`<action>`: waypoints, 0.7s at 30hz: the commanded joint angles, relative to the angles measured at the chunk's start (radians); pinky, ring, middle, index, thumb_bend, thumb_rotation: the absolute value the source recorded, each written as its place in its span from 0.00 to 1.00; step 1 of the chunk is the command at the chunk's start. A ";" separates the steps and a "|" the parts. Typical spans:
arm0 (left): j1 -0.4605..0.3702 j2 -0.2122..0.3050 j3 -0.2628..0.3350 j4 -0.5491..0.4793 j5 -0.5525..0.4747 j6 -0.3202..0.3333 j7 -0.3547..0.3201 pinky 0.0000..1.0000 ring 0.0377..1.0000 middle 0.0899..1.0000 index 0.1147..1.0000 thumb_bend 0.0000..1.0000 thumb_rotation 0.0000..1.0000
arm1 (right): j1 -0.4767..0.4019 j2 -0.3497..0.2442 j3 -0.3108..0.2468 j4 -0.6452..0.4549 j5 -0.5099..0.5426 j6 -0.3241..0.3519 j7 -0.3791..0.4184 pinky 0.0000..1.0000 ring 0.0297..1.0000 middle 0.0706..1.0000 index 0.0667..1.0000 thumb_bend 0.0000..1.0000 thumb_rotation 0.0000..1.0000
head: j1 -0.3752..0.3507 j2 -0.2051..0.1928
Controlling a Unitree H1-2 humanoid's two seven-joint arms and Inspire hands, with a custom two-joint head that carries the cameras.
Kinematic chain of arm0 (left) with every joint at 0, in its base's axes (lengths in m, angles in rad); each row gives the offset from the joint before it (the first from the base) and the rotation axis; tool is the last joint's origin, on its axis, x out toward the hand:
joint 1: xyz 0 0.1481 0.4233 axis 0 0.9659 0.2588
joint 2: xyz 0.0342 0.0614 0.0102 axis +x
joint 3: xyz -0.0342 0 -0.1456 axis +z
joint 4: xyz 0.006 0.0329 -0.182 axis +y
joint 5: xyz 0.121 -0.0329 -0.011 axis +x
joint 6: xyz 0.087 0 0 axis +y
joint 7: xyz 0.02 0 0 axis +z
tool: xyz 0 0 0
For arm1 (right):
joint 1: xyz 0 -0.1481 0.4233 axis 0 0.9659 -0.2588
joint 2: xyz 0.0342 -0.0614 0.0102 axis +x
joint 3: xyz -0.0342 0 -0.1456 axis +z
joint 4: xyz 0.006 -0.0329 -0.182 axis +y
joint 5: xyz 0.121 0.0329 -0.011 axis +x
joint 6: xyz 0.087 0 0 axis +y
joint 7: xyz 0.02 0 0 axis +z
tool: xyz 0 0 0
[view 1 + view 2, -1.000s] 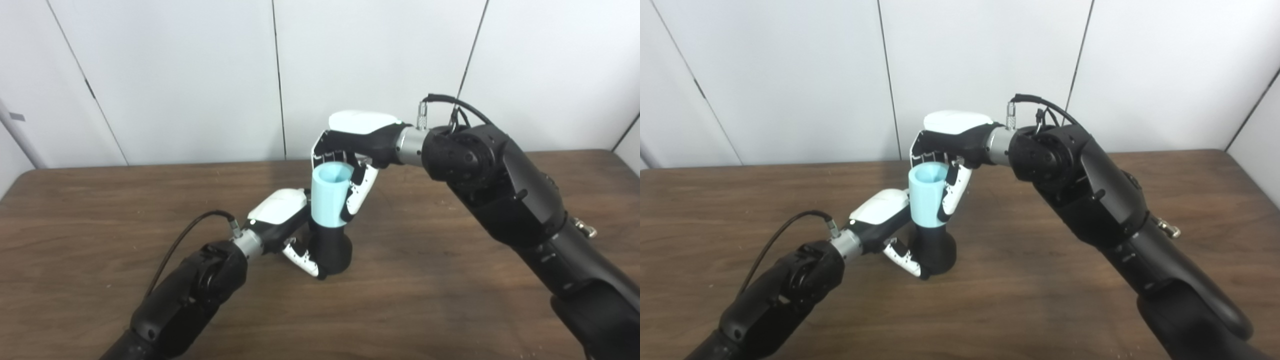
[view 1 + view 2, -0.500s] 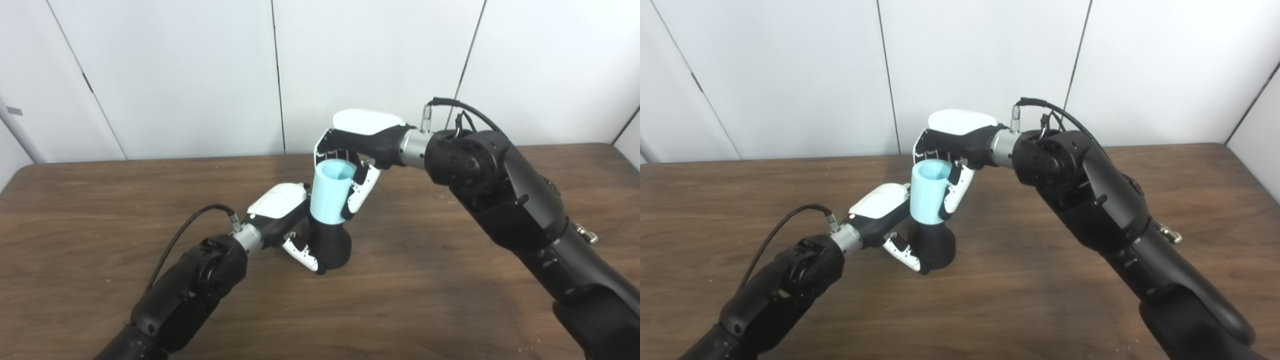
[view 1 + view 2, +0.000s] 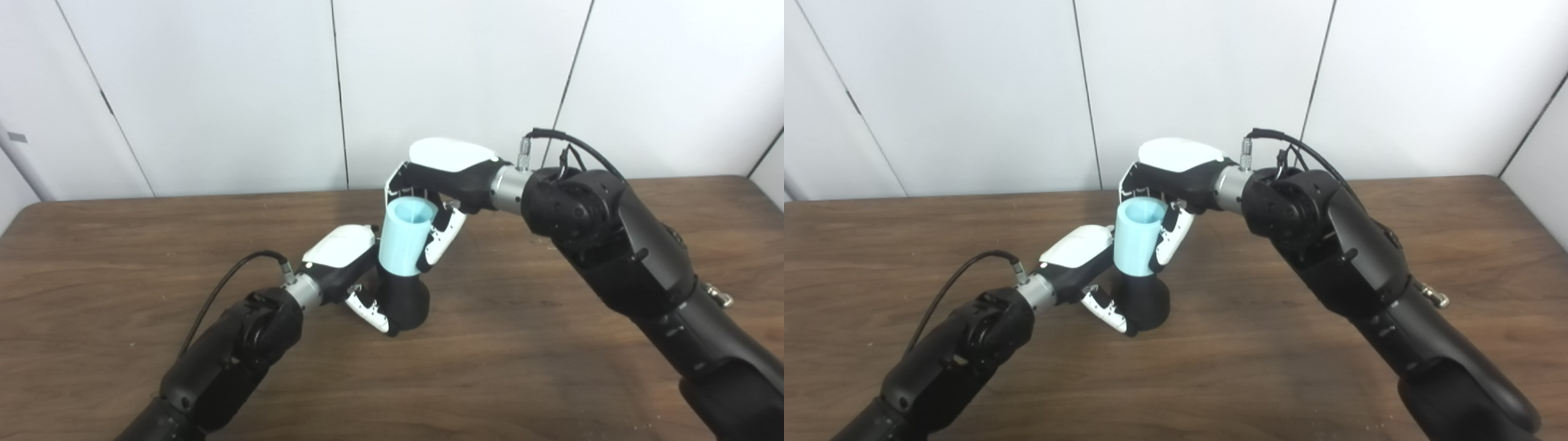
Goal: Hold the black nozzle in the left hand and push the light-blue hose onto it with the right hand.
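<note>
Partly hidden nozzle [image 3: 404, 303], hose [image 3: 403, 245] covering top

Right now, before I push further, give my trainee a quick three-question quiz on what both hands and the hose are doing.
1. True or false: the left hand is wrapped around the black nozzle.
2. What does the right hand grip? A) the light-blue hose B) a cable C) nothing
3. Fill in: the hose's lower end meets the nozzle's ____ end, and its open mouth faces up.

Key: 1 true; 2 A; 3 top.
</note>
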 commanded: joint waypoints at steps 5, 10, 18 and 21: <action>0.051 0.016 -0.052 0.042 0.046 0.023 -0.111 1.00 0.67 0.47 0.39 0.52 0.00 | 0.011 0.009 0.069 -0.024 0.019 -0.039 0.068 0.36 0.41 0.46 0.47 0.50 0.00 | -0.004 0.001; 0.052 0.013 -0.052 0.035 0.050 0.027 -0.115 1.00 0.68 0.47 0.39 0.52 0.00 | 0.001 0.007 0.095 -0.019 0.021 -0.029 0.093 0.35 0.42 0.46 0.46 0.50 0.00 | -0.003 0.002; 0.053 0.013 -0.053 0.039 0.051 0.017 -0.112 1.00 0.65 0.48 0.38 0.52 0.00 | -0.018 -0.003 0.134 -0.011 0.004 -0.040 0.101 0.35 0.42 0.46 0.46 0.50 0.00 | -0.004 0.003; 0.052 0.012 -0.052 0.041 0.050 0.017 -0.112 1.00 0.63 0.48 0.39 0.52 0.00 | -0.018 -0.008 0.140 -0.008 0.002 -0.047 0.097 0.35 0.42 0.46 0.46 0.50 0.00 | -0.004 0.002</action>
